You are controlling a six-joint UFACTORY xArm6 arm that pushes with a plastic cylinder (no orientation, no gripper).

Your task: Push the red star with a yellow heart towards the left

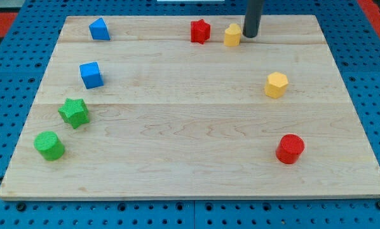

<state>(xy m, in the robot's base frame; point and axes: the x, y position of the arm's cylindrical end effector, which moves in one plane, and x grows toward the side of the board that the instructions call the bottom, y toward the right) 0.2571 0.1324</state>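
Starting at the view's bottom, you would have found the green cylinder (49, 145) near the left edge of the wooden table (196, 172), with the red cylinder (290, 148) well apart from it toward the right. Just above the green cylinder sat the green star (74, 112), near it but not touching. Farther up the left side stood a blue cube (91, 74), and across the table at roughly that height lay the yellow hexagonal block (276, 84), alone on the right half. Near the view's top left was a second blue block (99, 29), its shape hard to make out beyond a peaked top. Along that same top band you had the red star (200, 31), a little right of centre, and the yellow heart (232, 35) just beside it on its right, a narrow strip of wood showing between the two. My tip (250, 35) stood at the heart's right side, touching it or very nearly; you could not tell which. The rod carried no claw, so of a claw's opening nothing could be told.
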